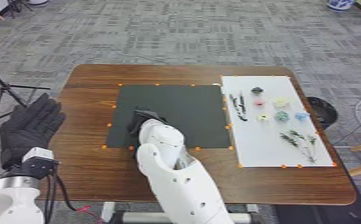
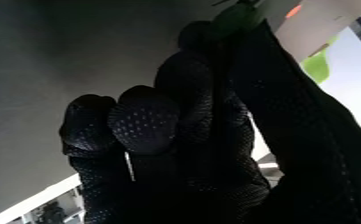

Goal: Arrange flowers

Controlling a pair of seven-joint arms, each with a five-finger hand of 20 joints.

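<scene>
One left hand (image 1: 32,127) flat, right hand (image 1: 145,116) pinching greenery (image 2: 237,19)

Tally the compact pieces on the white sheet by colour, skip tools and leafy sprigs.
Dark piece: 1
Pink piece: 1
Pale yellow pieces: 2
Teal piece: 1
Light blue piece: 1
Total: 6

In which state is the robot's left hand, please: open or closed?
Open. In the head view, the left hand shows straight fingers, spread only slightly, beside the table's left edge.
</scene>
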